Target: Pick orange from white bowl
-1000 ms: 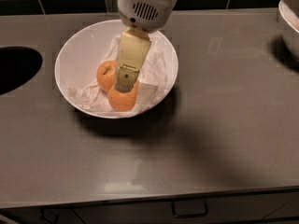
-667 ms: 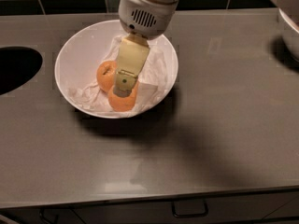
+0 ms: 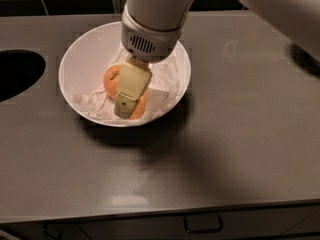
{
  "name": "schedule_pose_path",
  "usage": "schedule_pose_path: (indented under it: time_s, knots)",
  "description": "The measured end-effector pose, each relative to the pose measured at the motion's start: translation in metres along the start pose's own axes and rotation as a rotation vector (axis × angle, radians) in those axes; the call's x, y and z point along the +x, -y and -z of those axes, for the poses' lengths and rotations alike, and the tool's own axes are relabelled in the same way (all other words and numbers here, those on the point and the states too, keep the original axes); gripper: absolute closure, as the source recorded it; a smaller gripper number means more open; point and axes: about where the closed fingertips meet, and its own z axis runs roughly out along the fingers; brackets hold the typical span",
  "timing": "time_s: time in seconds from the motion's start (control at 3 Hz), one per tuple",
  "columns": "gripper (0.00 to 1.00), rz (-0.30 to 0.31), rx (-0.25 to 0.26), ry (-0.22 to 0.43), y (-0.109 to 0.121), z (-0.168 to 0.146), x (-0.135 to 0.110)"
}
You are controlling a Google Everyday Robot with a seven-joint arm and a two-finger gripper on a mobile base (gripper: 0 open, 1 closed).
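Tool (image 3: pixel 125 107) above white bowl (image 3: pixel 75 69), over orange (image 3: pixel 142 107) (paper (image 3: pixel 164 84) beneath)

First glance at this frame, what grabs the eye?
The bulky white arm at the top, with its claw over the white bowl, which sits centre-left on the grey counter. In the bowl, on crumpled paper, a left orange shows beside the claw and a lower orange peeks out under its tip.
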Motion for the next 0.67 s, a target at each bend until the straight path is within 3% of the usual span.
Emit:
schedule_pose_path:
  time_s: [0.67]
  knots:
    - [0.0,-0.021,0.018,0.018,0.0028,-0.0033,-0.0027]
